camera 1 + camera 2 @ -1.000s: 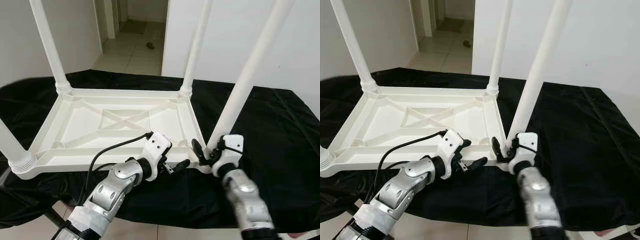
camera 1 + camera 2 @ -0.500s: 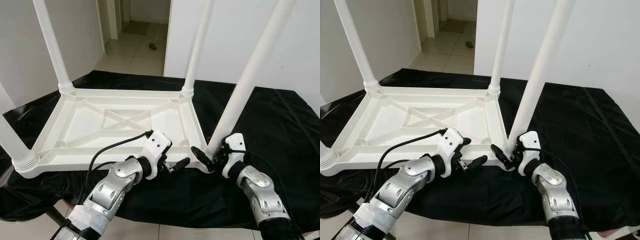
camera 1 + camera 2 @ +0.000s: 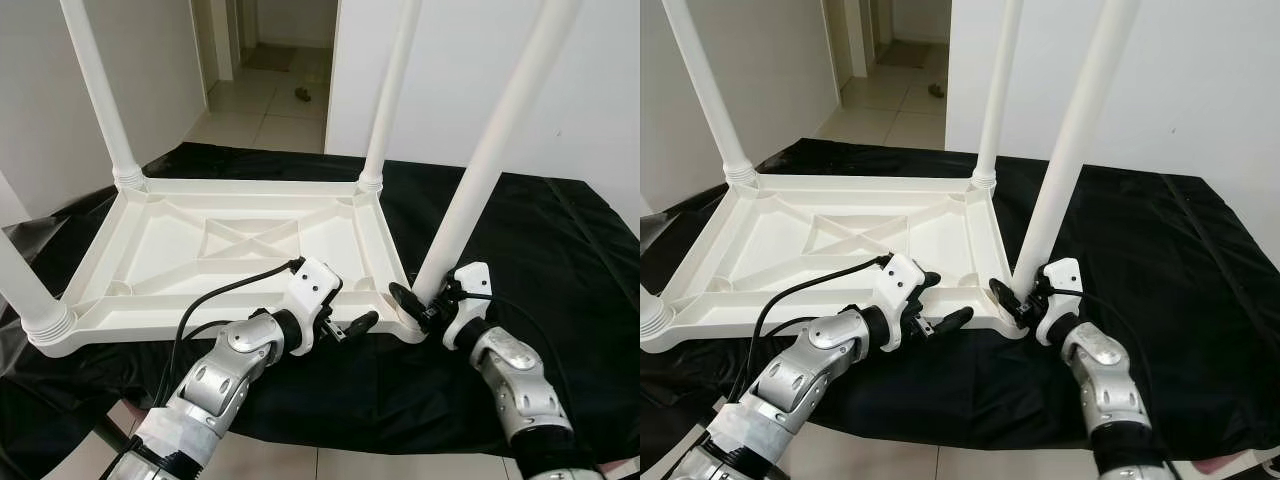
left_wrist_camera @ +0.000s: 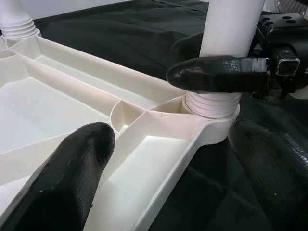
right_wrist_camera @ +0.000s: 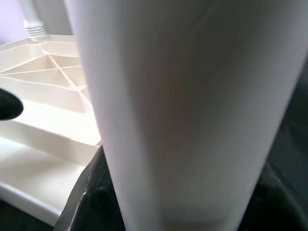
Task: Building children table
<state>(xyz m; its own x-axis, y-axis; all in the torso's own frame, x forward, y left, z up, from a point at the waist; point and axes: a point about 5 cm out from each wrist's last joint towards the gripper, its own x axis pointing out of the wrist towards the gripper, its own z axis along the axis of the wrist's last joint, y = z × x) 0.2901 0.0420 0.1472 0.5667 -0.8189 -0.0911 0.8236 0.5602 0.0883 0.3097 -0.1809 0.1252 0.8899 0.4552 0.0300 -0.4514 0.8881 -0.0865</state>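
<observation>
While the right gripper [image 3: 418, 305] is clamping its two black fingers around the base of the near right table leg [image 3: 487, 160], just above the threaded collar, the right forearm is now lying further out to the robot's right than it did a second ago, when it ran almost straight up from below; the wrist has rolled round the leg since then, which I judge to be a screwing turn seating the leg in its corner socket. Beside it, the left gripper [image 3: 352, 328] is straddling the near rim of the upturned white tabletop [image 3: 240, 240] with its jaws apart, one finger over the ribbed underside and the other outside the rim, much as it was half a second ago; it appears to be steadying the tabletop, though firm contact cannot be confirmed. The tabletop is lying upside down on a black cloth [image 3: 540, 240], with all four legs standing upright in their corners. Farther off, the far right leg [image 3: 392, 90] and far left leg [image 3: 95, 90] are showing no change, and a tiled hallway [image 3: 265, 100] is opening beyond.
</observation>
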